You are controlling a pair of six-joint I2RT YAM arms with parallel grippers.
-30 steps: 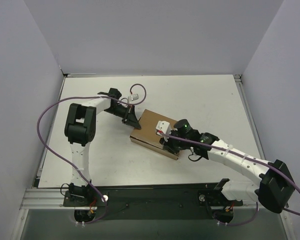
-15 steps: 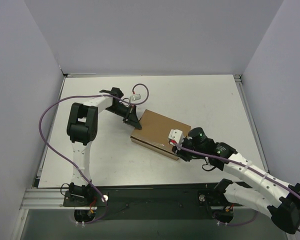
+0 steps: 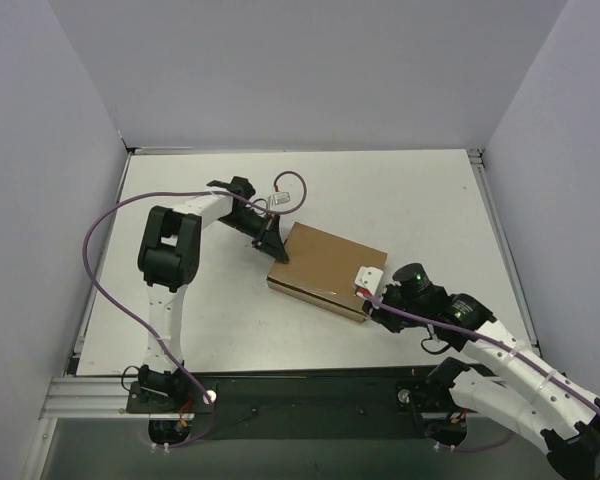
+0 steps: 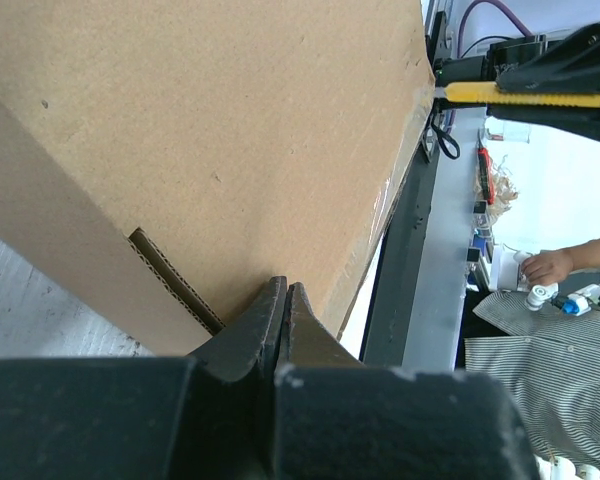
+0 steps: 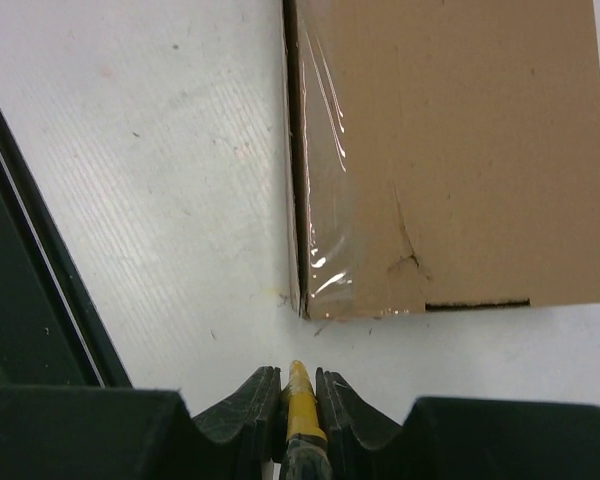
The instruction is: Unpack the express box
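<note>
The right gripper (image 5: 298, 378) is clamped on the utility knife (image 5: 300, 402), and the yellow nose pokes out between the fingers toward the table (image 5: 160, 150). I can't make out how much blade is exposed.

Just beyond that tip, not touching it, sits the near right corner of the express box (image 5: 460, 150). A strip of clear tape (image 5: 325, 250) wraps the edge that runs straight away from the knife. From above, the box (image 3: 325, 265) lies flat in the middle of the table, lid down. Its long axis runs left to right, with the left end canted toward the far side. The taped seam is its near long side, so from the knife the box lies ahead and slightly toward the far side. I judge the cut would travel leftward along that seam.

The right arm is the one placed for it. It is stretched low from the near right, with the wrist close to the table and aimed left.

The left gripper (image 4: 285, 300) has its fingers together on nothing. Its tips sit against the box's left end, nearer the near corner, beside a tuck-flap slit, and I read that as bracing. That arm is folded at the elbow and reaches in from the far left.

Before cutting, I'd want the tip to meet the seam rather than the box wall.
</note>
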